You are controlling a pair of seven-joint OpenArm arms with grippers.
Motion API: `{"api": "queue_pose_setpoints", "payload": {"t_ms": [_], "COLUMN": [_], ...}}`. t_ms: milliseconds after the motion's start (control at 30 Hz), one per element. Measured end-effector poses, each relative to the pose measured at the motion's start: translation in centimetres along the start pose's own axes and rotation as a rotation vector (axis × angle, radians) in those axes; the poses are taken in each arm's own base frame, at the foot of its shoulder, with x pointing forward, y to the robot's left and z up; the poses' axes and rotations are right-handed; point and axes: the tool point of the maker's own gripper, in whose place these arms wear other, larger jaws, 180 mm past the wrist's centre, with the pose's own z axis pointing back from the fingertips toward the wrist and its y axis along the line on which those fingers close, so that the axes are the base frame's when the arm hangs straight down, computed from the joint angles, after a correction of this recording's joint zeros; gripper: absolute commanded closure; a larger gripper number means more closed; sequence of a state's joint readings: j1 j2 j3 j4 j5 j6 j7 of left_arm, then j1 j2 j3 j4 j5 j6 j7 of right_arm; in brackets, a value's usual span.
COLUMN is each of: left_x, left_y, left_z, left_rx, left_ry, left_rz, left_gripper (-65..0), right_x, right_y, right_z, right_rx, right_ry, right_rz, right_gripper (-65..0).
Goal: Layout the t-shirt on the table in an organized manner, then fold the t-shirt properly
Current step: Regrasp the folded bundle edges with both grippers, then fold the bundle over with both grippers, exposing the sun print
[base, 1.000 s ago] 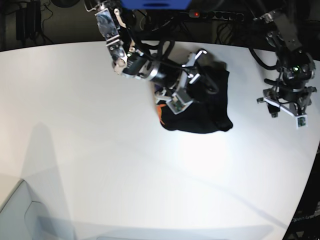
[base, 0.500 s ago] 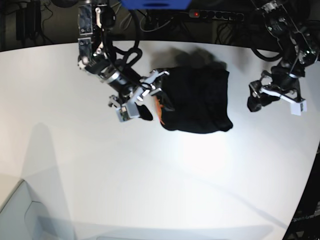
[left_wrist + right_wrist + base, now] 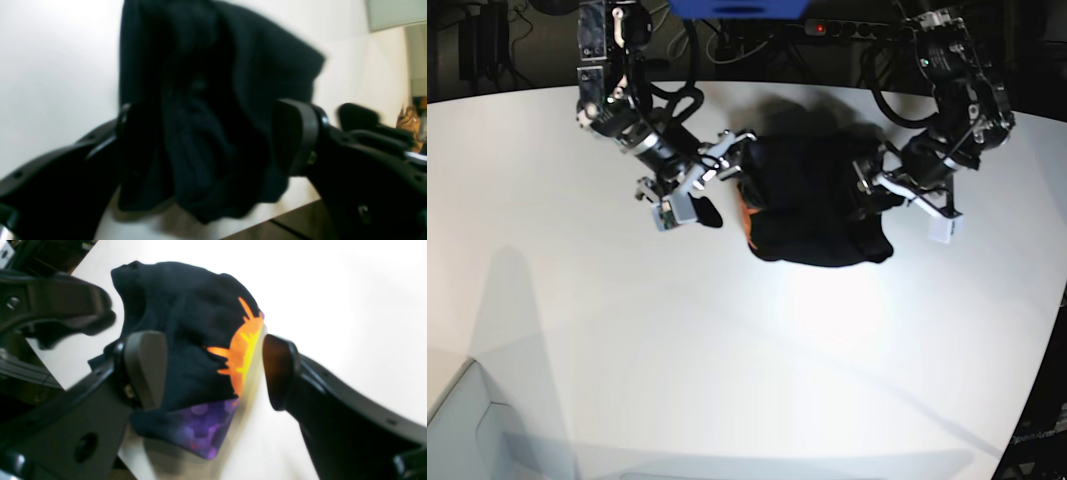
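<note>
Both tools now flank crumpled black cloth t-shirt (image 3: 819,200) w/ orange sun print, left having closed in, right having drawn back: left tool (image 3: 874,190) & right tool (image 3: 719,168) wide, empty. Shirt bunched on white counter (image 3: 727,350); layout pending.

The t-shirt (image 3: 817,200) lies bunched in a rumpled, roughly square black heap on the far middle part of the table (image 3: 727,360), not spread flat. Along one edge of the heap an orange-yellow sun-like print (image 3: 242,346) shows, with a purple patch (image 3: 203,426) below it; the rest is plain black folds. The table is a broad, smooth white top with a curved edge.
</note>
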State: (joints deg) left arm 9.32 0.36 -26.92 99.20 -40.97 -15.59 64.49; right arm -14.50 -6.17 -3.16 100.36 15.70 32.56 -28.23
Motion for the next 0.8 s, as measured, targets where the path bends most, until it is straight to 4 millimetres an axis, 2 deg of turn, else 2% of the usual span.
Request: {"api": "queue_pose_setpoints", "payload": {"t_ms": [100,267,333,467,567,700,800], "left_x": [-0.8,-0.9,-0.8,0.2,0.5,0.2,1.5], "left_y": [0.1,0.3,0.2,0.0,0.2,0.3,-0.9], "left_z": [-1.4,-1.6,-1.6,-2.0,-2.6,-2.7,-1.8], "left_rx": [-0.018,-0.016,-0.02,-0.029,-0.033,-0.032,-0.058], "left_ry": [0.046,0.052,0.05,0.038,0.036,0.048,0.012], "left_rz": [0.024,0.031,0.033,0.027,0.042,0.048,0.016], "left_gripper": [-51.3,-49.0,-40.6,-14.0,-1.2,-0.3,-0.1], "right_x": [-0.4,-0.7,-0.7,-0.7,-0.7,-0.7,-0.7], "right_y": [0.1,-0.5,-0.6,-0.5,-0.6,-0.6,-0.6], "right_z": [0.1,0.4,0.5,0.5,0.5,0.5,0.5], "right_rx": [-0.001,-0.006,-0.008,-0.007,-0.007,-0.007,-0.008], "right_ry": [0.011,0.024,0.025,0.025,0.024,0.025,0.026], "right_rz": [-0.005,0.016,0.014,0.015,0.016,0.017,0.017], "right_gripper": [-45.1,-45.1,-45.1,-45.1,-45.1,-45.1,-45.1]}}
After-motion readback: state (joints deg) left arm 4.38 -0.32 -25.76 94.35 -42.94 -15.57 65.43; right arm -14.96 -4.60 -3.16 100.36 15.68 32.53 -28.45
